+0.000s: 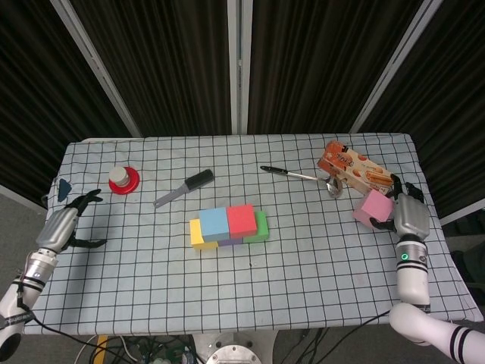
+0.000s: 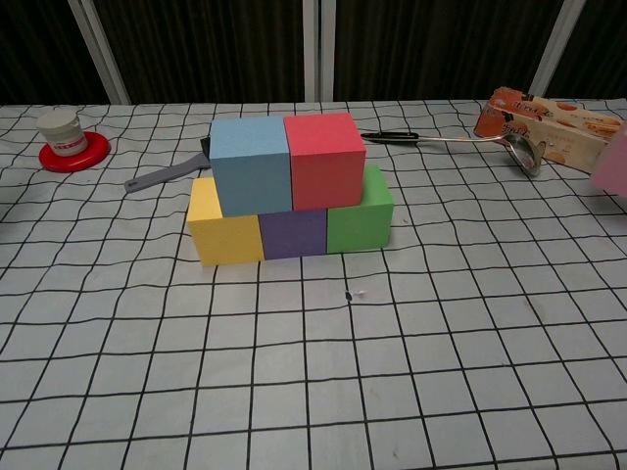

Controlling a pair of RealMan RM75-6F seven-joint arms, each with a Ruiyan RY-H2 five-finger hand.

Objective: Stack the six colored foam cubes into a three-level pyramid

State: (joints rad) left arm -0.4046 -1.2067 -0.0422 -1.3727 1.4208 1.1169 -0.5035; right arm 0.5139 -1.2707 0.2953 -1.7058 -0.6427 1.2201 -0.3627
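With the block stack as the landmark: well left of it, at the tabletop (image 1: 318, 250) edge, the left hand (image 1: 64, 225) hovers with its fingers spread apart, holding nothing. Up and left of the stack a white jar (image 1: 118, 176) sits on a red lid (image 1: 130, 182), and a black-headed brush (image 1: 184, 188) lies just behind the stack's left end. The stack itself has a yellow cube (image 2: 223, 229), a purple cube (image 2: 293, 233) and a green cube (image 2: 361, 215) in a touching row, with a blue cube (image 2: 251, 164) and a red cube (image 2: 324, 160) side by side on top. Behind it to the right lie a ladle (image 1: 301, 177) and a snack box (image 1: 356, 171). Far right of the stack, the right hand (image 1: 408, 214) grips the pink cube (image 1: 373, 208), raised just in front of the snack box.
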